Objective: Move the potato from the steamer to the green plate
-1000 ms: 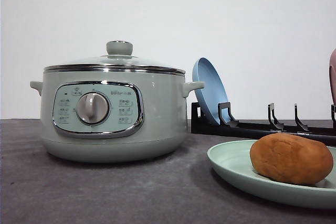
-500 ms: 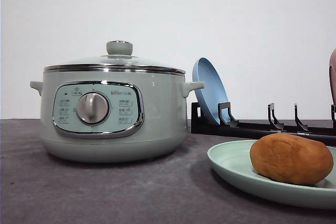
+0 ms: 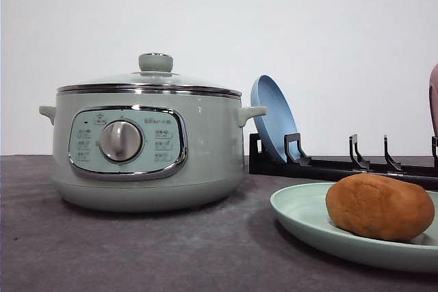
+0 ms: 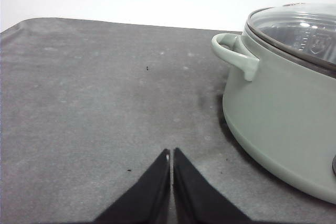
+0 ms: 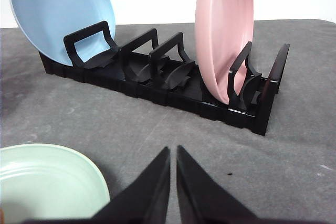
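**Nothing stirs: potato sits on the plate**

No movement since the earlier frames; the front view is unchanged. The potato rests on the green plate at lower right. The steamer stands lidded, centre-left, with bare grey table between them. Behind, a rack holds a blue plate. The left gripper has its jaws together; the right gripper likewise, over open mat.
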